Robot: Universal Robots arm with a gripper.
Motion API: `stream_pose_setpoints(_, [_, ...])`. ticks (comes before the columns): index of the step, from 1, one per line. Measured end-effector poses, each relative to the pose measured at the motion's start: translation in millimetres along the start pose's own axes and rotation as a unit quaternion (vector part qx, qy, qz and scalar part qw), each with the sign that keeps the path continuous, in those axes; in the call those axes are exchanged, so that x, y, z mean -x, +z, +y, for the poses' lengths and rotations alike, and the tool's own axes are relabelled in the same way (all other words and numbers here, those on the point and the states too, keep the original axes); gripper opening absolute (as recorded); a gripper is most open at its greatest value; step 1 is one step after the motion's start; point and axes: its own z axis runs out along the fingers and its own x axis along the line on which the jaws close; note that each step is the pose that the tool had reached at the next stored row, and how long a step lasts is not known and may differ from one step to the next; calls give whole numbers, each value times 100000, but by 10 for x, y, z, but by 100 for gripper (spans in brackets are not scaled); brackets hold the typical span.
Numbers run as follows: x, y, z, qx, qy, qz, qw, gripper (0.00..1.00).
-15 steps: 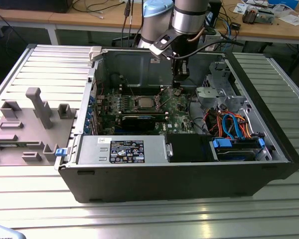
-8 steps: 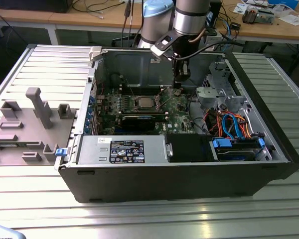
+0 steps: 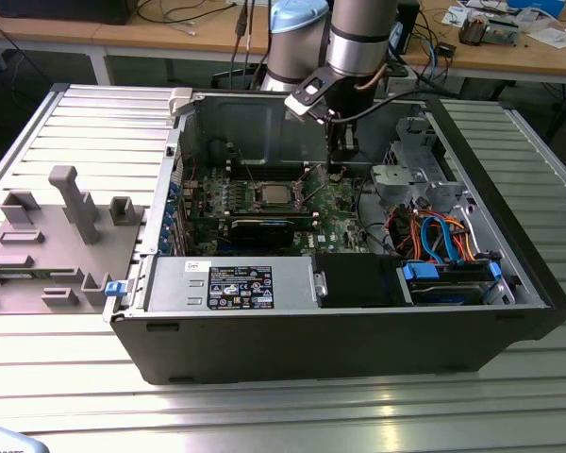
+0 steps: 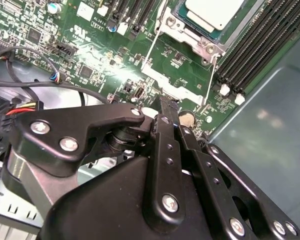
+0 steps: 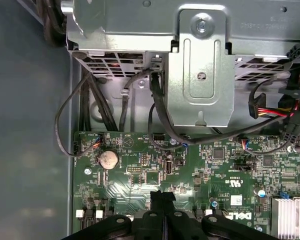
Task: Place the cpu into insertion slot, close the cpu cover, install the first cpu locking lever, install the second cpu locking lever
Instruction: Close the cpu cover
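Observation:
The cpu (image 3: 271, 195) lies flat in the insertion slot (image 3: 270, 209) on the green motherboard (image 3: 335, 203), its silver top facing up. In the second wrist view the cpu (image 4: 212, 12) has the silver cpu cover (image 4: 196, 40) framing it. Two thin wire locking levers (image 4: 151, 47) (image 4: 210, 75) run out from the socket's sides over the board. My gripper (image 3: 337, 170) hangs over the motherboard to the exterior view's right of the socket, apart from it. Its fingertips (image 5: 162, 196) are shut together with nothing between them, and the gripper (image 4: 168, 104) hovers near the board's edge.
A coin battery (image 5: 108, 159) sits on the board close to the fingertips. A metal drive cage (image 5: 200, 75) and bundled cables (image 3: 434, 236) fill the case to the exterior view's right. Black memory slots (image 4: 262, 42) flank the socket. The power supply (image 3: 236, 283) lines the case front.

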Motion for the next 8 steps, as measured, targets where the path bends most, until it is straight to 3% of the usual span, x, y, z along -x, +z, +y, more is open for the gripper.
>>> stream_pose_setpoints(6, [-1, 40, 0, 15, -615, -4, 99998, 11])
stream_pose_setpoints(8, [-2, 39, 0, 37, -629, 181, 99998, 11])
